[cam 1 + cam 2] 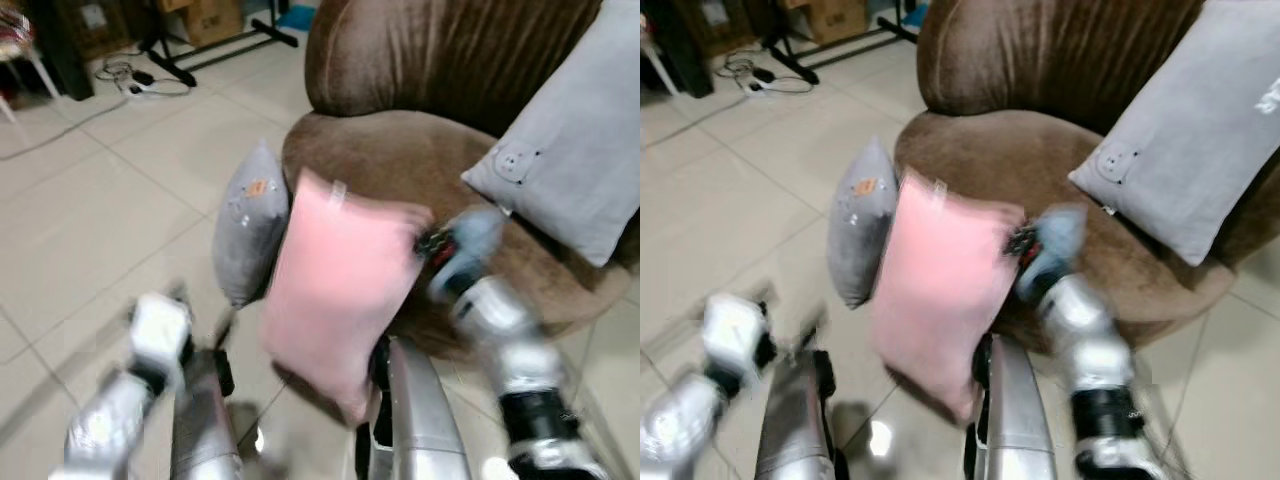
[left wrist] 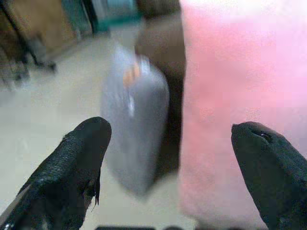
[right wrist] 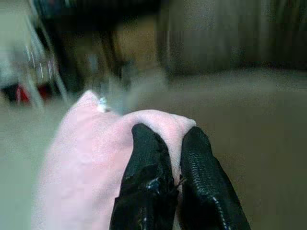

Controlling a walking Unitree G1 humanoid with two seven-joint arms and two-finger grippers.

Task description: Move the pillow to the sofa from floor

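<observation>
A pink pillow [image 1: 335, 295] hangs upright in front of the brown sofa's seat [image 1: 420, 165], its lower end near the floor. My right gripper [image 3: 165, 148] is shut on the pillow's top right corner, and the arm is blurred with motion. My left gripper [image 2: 172, 148] is open, down at the left, with its black fingers [image 2: 76, 163] spread and nothing between them. It points at the pink pillow [image 2: 230, 105] and at a grey pillow [image 2: 134, 120] beside it.
A grey pillow [image 1: 248, 225] stands on the tiled floor against the sofa's front. A larger grey pillow [image 1: 575, 150] leans on the sofa's right side. Cables and a stand's black feet [image 1: 200, 50] lie at the far left. My legs [image 1: 420, 420] are below.
</observation>
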